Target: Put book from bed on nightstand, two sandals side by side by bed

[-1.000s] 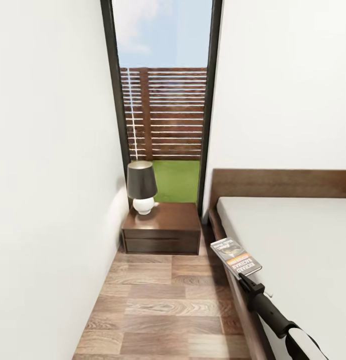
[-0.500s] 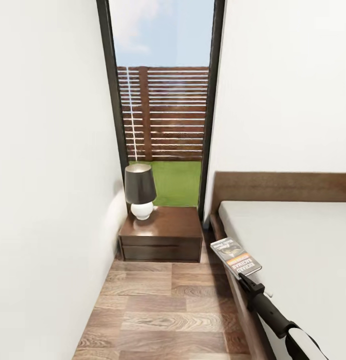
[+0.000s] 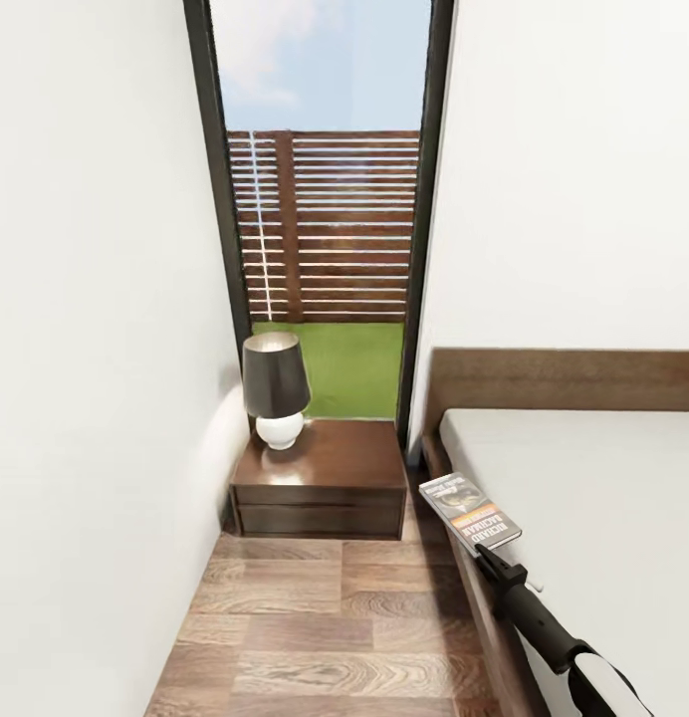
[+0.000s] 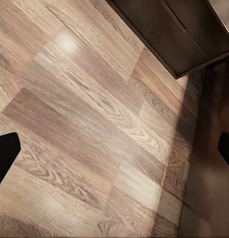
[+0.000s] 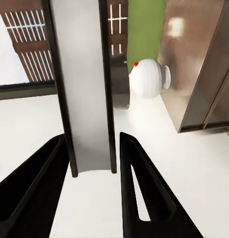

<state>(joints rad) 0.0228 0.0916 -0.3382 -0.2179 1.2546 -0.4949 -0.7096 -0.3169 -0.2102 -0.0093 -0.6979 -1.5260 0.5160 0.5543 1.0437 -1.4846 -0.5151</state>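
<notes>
The book, pale grey with an orange band, hangs above the bed's left edge with my right gripper shut on its near end. In the right wrist view the book stands edge-on between the black fingers. The nightstand stands ahead in the corner, left of the bed, and appears in the right wrist view as a glossy brown nightstand. My left gripper is open over bare wood-plank floor. The sandals are out of view.
A lamp with a dark shade and white base takes the nightstand's left rear part. A white wall runs close on the left, and a tall window stands behind. The aisle of plank floor is narrow. Dark wooden furniture lies near my left gripper.
The whole view has advanced toward the nightstand, which now looks nearer and lower. The book and my right arm keep the same place in the picture.
</notes>
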